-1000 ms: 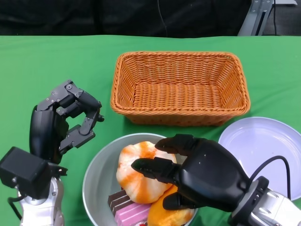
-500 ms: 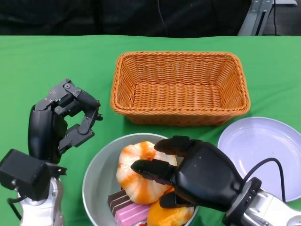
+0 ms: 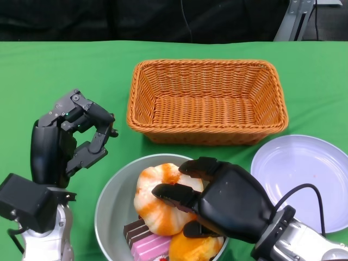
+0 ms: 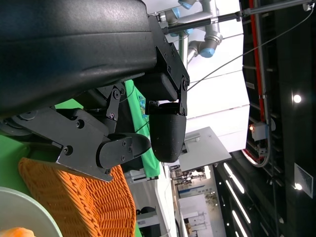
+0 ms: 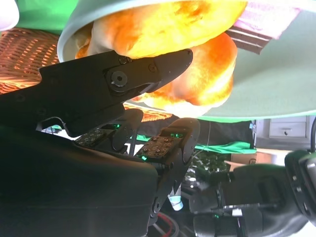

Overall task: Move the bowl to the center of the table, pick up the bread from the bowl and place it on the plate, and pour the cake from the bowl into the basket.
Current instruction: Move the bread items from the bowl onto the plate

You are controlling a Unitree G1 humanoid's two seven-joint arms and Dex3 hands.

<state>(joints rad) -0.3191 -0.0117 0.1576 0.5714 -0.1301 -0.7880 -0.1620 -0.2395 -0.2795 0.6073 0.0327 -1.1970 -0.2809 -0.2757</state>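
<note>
Bread (image 3: 161, 204) lay in the bowl (image 3: 111, 204); our right hand (image 3: 220, 201) reached over it. Left hand (image 3: 65, 144) hovered beside the bowl, fingers curled in, holding nothing.

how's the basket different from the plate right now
The basket is woven orange wicker, while the plate is smooth and pale lilac-white. The basket is rectangular with tall walls; the plate is round and shallow. The basket sits at the table's middle, farther from the robot, while the plate lies nearer, on the robot's right, partly behind its right hand. Both rest on the green cloth with nothing inside.
</note>
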